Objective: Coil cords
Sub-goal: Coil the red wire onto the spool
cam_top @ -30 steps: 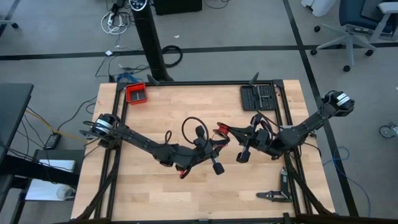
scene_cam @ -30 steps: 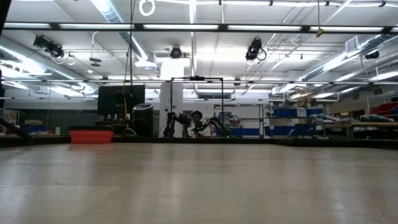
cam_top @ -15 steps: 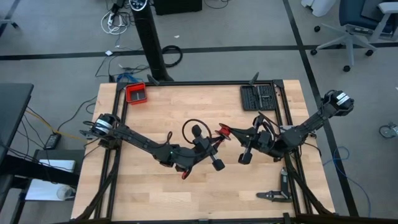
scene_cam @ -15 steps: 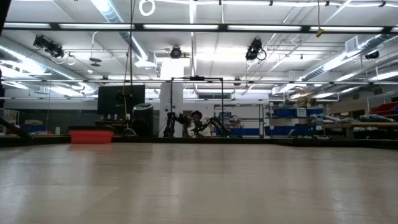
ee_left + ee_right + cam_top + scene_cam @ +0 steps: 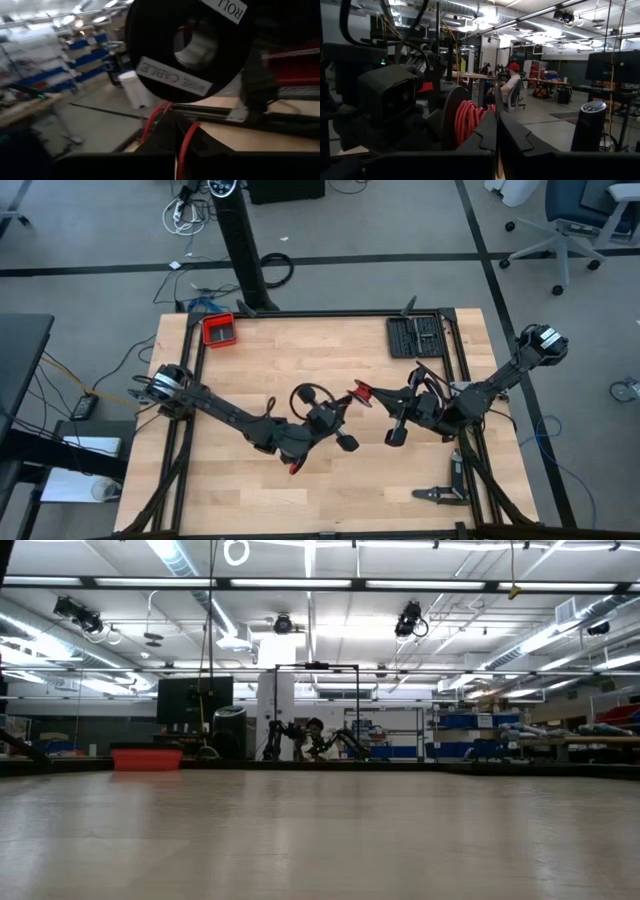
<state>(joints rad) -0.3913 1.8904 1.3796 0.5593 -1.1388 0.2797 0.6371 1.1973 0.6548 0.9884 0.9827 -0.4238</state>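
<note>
The red cord [image 5: 470,120] is wound on a black spool [image 5: 190,45] held above the middle of the table [image 5: 300,500]. In the high view the spool [image 5: 360,392] shows as a small red spot between the two grippers. My right gripper [image 5: 371,394] is shut at the spool, coming from the table's right. My left gripper [image 5: 345,413] comes from the left and is shut on a loose red strand [image 5: 156,119] that runs up to the spool. Neither arm shows in the low view. My left gripper pinches the cord's loose strand [image 5: 184,147] between its two shut fingers. The fingers lie about level, pointing toward the table's right. The strand runs up from them to the spool, clear of the table. My right gripper is shut on a thin upright edge [image 5: 496,107] beside the red windings, which looks like the rim of one spool flange. The fingers come about level from the table's right. The spool is lifted clear of the table.
A red tray [image 5: 219,330] stands at the far left corner and a black tool holder [image 5: 415,337] at the far right. A dark tool [image 5: 440,493] lies near the front right. A black cable loop [image 5: 303,395] rides on my left arm.
My left gripper has turned and drawn back a little to the left, so its wrist parts and black cable loop sit differently in the high view. Both grippers have stayed shut, and the spool hangs between them as before.
</note>
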